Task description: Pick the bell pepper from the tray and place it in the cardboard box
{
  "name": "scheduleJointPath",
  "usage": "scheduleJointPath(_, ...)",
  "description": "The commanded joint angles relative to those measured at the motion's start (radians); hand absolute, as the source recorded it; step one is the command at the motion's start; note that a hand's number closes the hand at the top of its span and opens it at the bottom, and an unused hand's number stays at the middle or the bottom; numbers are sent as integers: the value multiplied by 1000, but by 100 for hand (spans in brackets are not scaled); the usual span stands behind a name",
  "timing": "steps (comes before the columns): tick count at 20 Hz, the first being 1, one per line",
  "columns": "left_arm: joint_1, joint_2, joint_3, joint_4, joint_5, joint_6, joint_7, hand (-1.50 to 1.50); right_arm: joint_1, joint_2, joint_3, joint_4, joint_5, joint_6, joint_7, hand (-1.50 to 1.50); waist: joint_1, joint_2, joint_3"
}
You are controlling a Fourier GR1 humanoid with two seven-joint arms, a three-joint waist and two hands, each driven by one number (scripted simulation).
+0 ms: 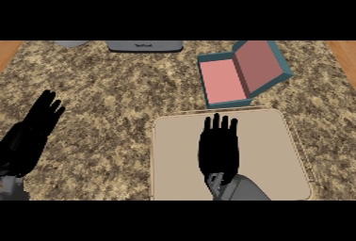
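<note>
A beige tray (278, 155) lies on the counter at the lower right. My right hand (219, 148) hovers over the tray's middle, fingers straight and open, pointing away from me. No bell pepper shows anywhere; the hand may hide it. Beyond the tray's far edge stands a box (240, 75) with a teal outside and a pink inside, its lid tilted open to the right. My left hand (35, 132) rests open at the left edge, fingers up.
A grey appliance (144, 45) sits at the counter's far edge, with a grey round object (71, 44) to its left. The speckled granite counter (111, 94) spreads between the hands. Wooden strips border it at both sides.
</note>
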Motion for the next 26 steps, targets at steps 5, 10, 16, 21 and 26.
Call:
scheduleJointPath(5,29,-22,9,-63,-24,7,32,0,66,14,-19,-30,58,53,108,-150,-4,-2,0)
scheduleJointPath(10,3,-56,14,10,-63,-5,-13,0,78,14,-50,-4,103,45,38,-150,-6,0,0)
scheduleJointPath(16,-6,-57,34,-61,-59,-13,68,0,2,15,-75,68,143,-28,-35,150,-1,0,0)
scheduleJointPath(21,-46,-94,48,40,-98,-42,18,0,5,-17,-64,63,161,-25,-142,150,-4,0,0)
scheduleJointPath(26,-52,-61,63,-9,-60,-77,54,0,-142,14,-151,243,-27,-205,-24,150,41,13,1)
